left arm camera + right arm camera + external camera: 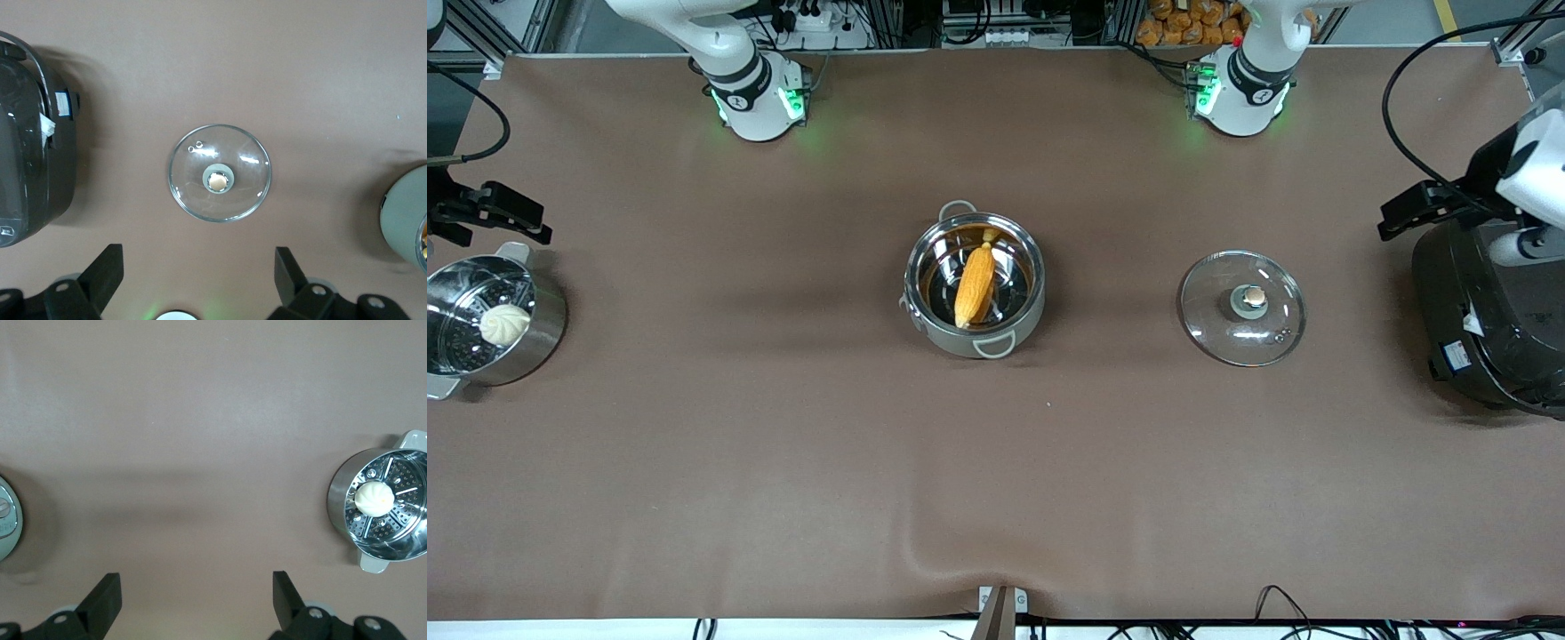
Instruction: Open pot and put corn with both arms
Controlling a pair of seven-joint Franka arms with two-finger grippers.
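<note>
The left pincer [1394, 220] hangs with its two black fingers [103, 270] spread wide and nothing between them. In the front view it sits at mid-height against the edge on the left arm's end of the table, over the brown cloth [783, 444] just beside the black rice cooker [1485, 329]. Its wrist view looks straight down on the glass lid [190, 180], which lies flat on the cloth with its copper knob [218, 180] facing up, clear of the fingers.

The right pincer [541, 227] is just as wide open and empty, its fingers [107, 593] well apart. It shows at mid-height at the edge on the right arm's end, over the cloth beside the steel steamer pot [551, 320]. A white bun [504, 324] rests on the steamer's perforated tray.

Both arms are drawn back to their own ends, with their bases along the top of the front view.

The pot [960, 342] stands at the centre of the front view, uncovered, one grey loop handle toward the bases and the other toward the camera. The corn [975, 284] lies inside it on the bottom, slanted, its small stub end pointing toward the bases.

The lid [1209, 311] lies apart from the pot, toward the left arm's end, between the pot and the rice cooker. Its knob [1255, 298] is near its middle.

An edge of the pot [407, 220] shows in the left wrist view, and a sliver of it [7, 520] in the right wrist view, which also shows the steamer [337, 500] and its bun [372, 498].
</note>
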